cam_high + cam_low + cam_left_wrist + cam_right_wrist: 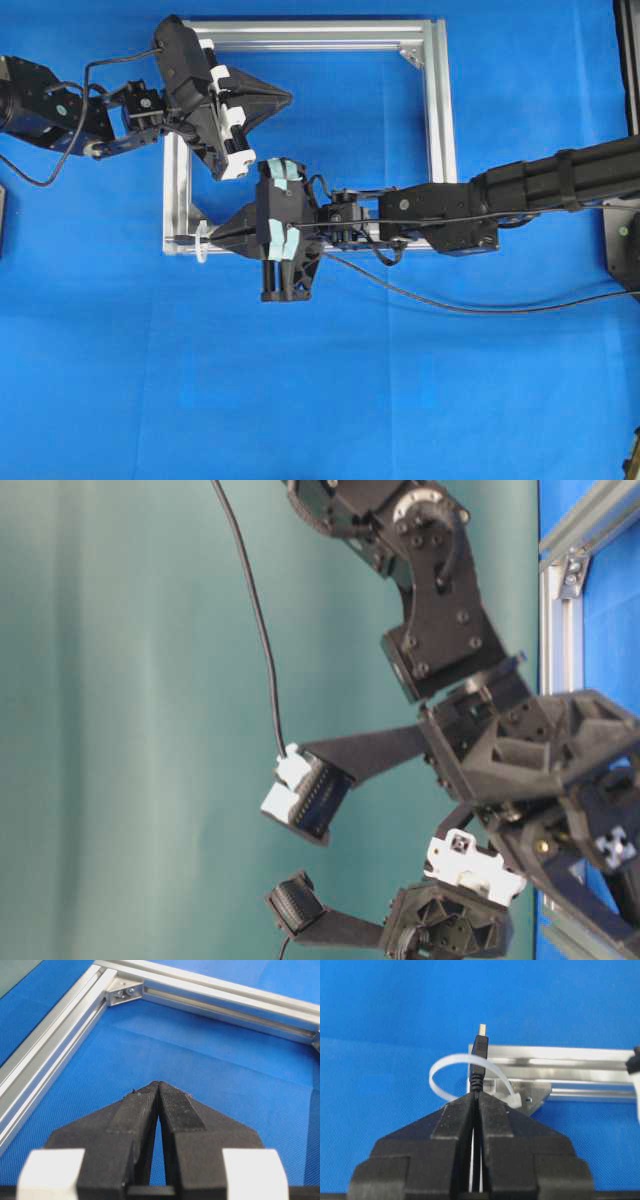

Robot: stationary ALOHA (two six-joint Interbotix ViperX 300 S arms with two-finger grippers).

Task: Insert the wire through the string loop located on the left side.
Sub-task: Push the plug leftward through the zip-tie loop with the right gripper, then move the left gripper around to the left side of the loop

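One slip threatens: the right gripper (476, 1097), clenched on the wire (480, 1055) whose plug crosses the string loop (450, 1067) at the frame's (437, 100) lower-left corner, could snag and bend the loop aside, while the left gripper (159, 1087) stays out of it, clenched empty.

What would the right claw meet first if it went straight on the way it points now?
Probably the string loop: the right claw holds the wire, whose plug already looks partly through it. Depth is unclear.

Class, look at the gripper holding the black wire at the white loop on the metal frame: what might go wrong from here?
1. The plug may snag the string loop and push it flat rather than pass cleanly through.
2. The right gripper holds the wire just behind the plug; pushing on may drive its fingertips into the loop or the frame.
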